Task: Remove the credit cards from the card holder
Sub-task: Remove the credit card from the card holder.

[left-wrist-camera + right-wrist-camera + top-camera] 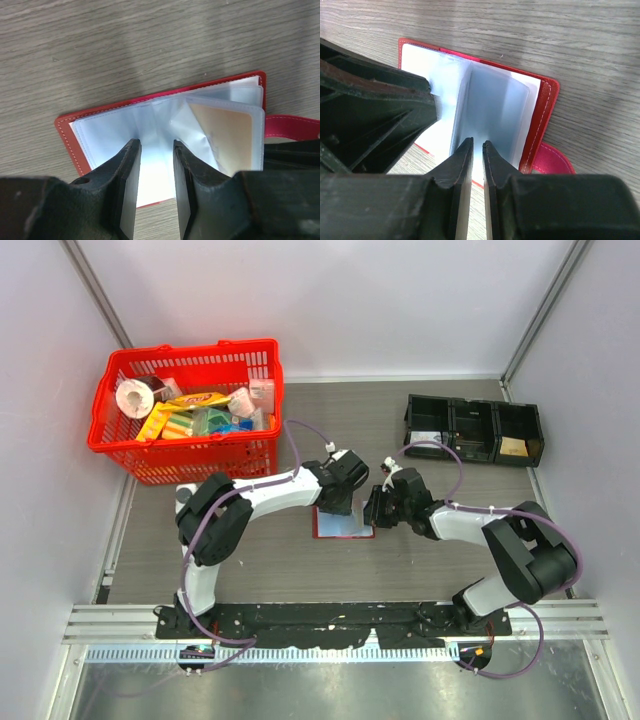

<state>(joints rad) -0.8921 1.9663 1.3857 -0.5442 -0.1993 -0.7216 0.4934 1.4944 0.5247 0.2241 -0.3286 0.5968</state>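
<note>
The red card holder lies spread open on the table between both grippers, its pale blue clear pockets fanned up. In the left wrist view the card holder shows a tan card inside a right-hand pocket, with the snap tab at the right. My left gripper is partly closed, its tips over the middle pockets and nothing between them. In the right wrist view a bluish pocket leaf stands up from the holder. My right gripper stands just in front of it with a narrow empty gap. Other cards do not show clearly.
A big red basket full of packets stands at the back left. A black tray with three compartments stands at the back right. The left gripper's body fills the left of the right wrist view, very close.
</note>
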